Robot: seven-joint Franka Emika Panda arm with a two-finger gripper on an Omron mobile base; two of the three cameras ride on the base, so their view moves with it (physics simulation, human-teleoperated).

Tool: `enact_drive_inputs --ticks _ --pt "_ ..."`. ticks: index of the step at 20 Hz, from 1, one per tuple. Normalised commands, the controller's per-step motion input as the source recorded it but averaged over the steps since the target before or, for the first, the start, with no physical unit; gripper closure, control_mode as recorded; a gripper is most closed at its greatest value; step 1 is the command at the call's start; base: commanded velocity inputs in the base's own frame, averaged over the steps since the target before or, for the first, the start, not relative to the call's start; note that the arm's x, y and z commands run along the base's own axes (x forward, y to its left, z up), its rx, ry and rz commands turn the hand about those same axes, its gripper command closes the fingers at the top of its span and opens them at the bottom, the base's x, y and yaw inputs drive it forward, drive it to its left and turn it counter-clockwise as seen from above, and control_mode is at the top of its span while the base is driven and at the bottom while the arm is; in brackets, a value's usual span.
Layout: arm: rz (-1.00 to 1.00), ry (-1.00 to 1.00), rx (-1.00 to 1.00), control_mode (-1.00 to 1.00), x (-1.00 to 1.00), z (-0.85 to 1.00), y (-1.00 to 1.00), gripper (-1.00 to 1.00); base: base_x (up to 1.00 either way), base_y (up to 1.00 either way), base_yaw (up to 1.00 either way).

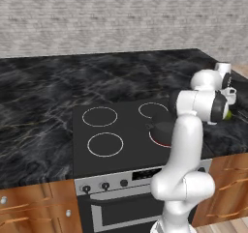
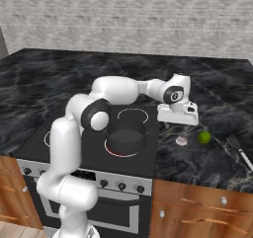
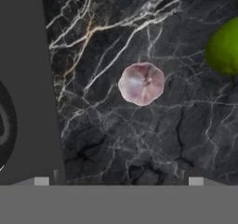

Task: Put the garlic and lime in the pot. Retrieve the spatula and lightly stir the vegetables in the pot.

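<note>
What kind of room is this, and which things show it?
A simulated kitchen: a black stove with burner rings and an oven below, a dark marble counter, and wooden cabinets.

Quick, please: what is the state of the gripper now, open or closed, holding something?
Gripper: open, holding nothing, above the garlic on the counter.

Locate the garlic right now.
In the right base view, the garlic lies on the dark counter, right of the stove, beside the lime.

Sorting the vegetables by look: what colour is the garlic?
Pale pinkish-white; the garlic shows best in the hand view, lying on the dark marbled counter.
</note>
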Motion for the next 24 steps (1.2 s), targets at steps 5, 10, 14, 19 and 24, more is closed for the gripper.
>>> enact_drive_inputs --ticks 5,10,14,19,24 --pt "0.07 0.06 0.04 -1.00 0.34 -0.25 -0.11 -1.00 0.00 0.00 0.00" --pt "0.07 0.04 0.09 -1.00 0.19 -0.24 -0.31 -1.00 0.00 0.00 0.00" --pt "0.09 0.00 0.10 -1.00 0.05 -0.12 -0.18 -1.00 0.00 0.00 0.00" --pt "0.06 0.02 0.03 -1.00 0.00 -0.04 0.00 -1.00 0.00 0.00 0.00" --pt "0.04 -0.01 0.00 -1.00 0.00 -0.37 0.00 -1.00 0.00 0.00 0.00"
